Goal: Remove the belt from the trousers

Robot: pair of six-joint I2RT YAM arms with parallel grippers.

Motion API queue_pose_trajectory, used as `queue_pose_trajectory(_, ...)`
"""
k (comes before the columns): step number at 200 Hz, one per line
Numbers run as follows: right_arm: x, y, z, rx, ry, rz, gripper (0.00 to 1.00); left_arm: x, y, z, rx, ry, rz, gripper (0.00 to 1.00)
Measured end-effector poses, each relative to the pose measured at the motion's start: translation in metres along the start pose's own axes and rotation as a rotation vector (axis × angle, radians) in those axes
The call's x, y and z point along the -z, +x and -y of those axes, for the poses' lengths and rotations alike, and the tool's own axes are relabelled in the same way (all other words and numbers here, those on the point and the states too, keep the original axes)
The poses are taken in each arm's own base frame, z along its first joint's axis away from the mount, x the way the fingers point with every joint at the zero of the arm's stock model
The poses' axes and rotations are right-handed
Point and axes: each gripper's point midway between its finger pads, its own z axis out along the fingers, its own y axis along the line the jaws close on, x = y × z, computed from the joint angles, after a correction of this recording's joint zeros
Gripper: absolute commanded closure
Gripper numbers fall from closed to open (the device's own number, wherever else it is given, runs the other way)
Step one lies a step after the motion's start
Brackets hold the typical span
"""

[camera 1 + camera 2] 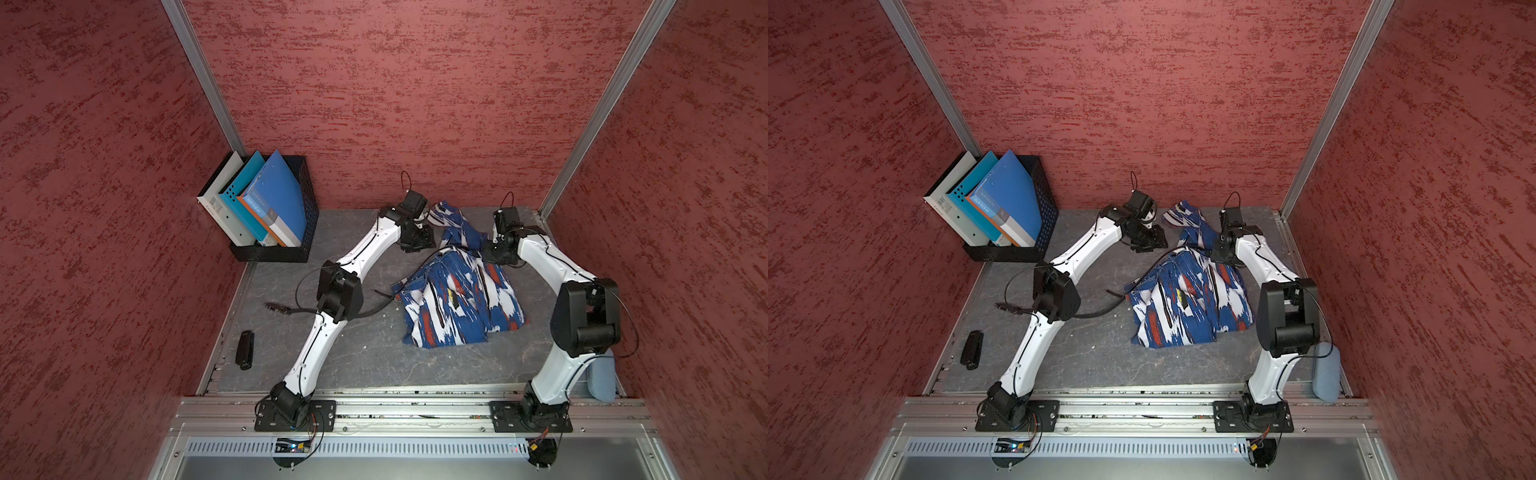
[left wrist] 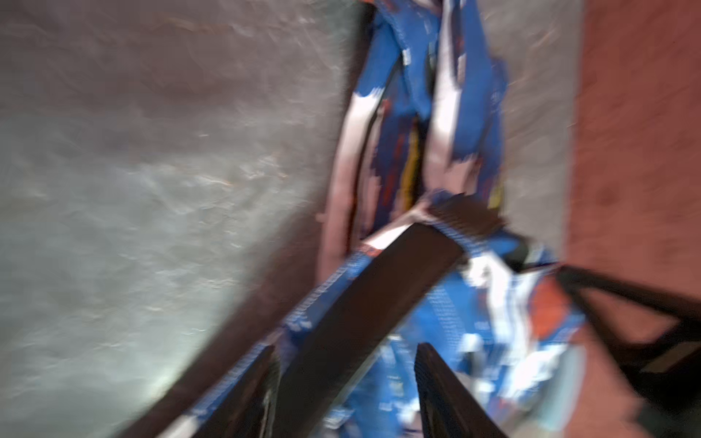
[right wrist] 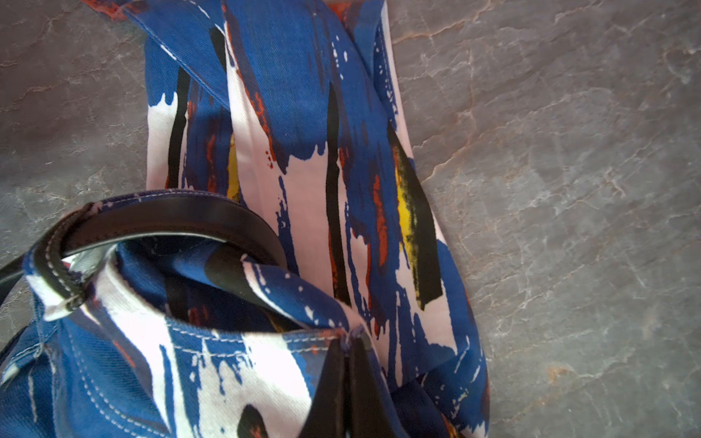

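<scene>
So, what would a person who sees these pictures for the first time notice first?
Probably the blue, white and red-orange brushstroke-printed cloth trousers, crumpled in the middle of the grey table. Next, the long black strap belt threaded in their waistband, and the blue folders in a black file holder at the far left corner.

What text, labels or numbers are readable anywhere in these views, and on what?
Nothing legible.
Blue folder spine: white print, too small to read.
White folder: barcode label, digits too small to read.
No lettering visible on the trousers or the belt.
</scene>
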Motion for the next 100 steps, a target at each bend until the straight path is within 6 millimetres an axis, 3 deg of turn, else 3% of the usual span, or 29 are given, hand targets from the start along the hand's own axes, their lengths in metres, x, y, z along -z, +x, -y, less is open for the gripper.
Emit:
queue_pose_trajectory(44,-0.001,0.000,-0.001,-0.001,-0.008,0.001,1.00,-0.003,0.046,-0.032,-0.288,-0.132,-0.097,0.41)
queue_pose_trajectory(78,-0.001,0.000,-0.001,-0.001,-0.008,0.000,1.00,0.004,0.039,-0.027,-0.410,-0.206,-0.044,0.39)
queue_pose_trajectory(100,-0.001,0.001,-0.001,-0.002,-0.009,-0.001,1.00,0.012,0.037,-0.012,-0.477,-0.230,-0.003,0.39)
